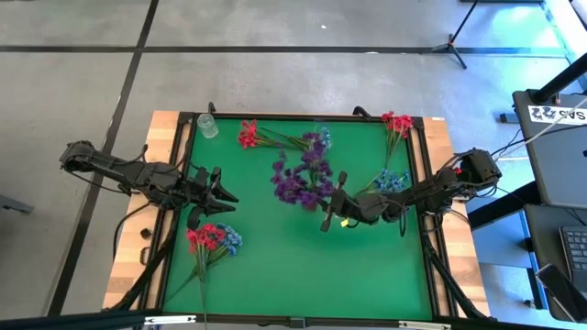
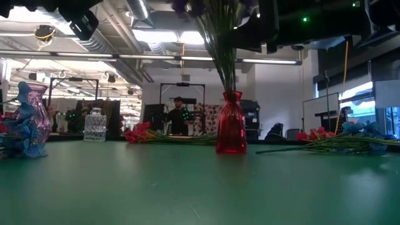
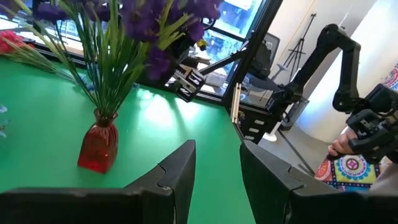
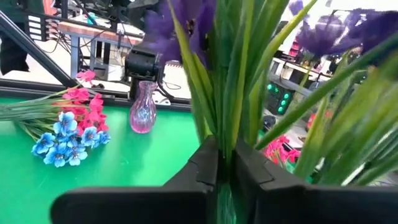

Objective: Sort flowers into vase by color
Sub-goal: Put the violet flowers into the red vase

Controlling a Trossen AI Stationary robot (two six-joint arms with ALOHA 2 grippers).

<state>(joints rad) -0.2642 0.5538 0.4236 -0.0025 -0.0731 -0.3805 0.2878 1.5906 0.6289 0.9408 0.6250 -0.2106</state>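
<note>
Two pincers show: the right pincer clenched around purple flowers' stems in the red vase; the left pincer released, holding nothing.

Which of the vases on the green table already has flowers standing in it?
The small red glass vase mid-table: dark purple flowers stand upright in it, their stems between the right gripper's fingers. The clear glass vase at the far corner shows none.

Bright overhead strip lights, window glare, blurred foreground stems.
</note>
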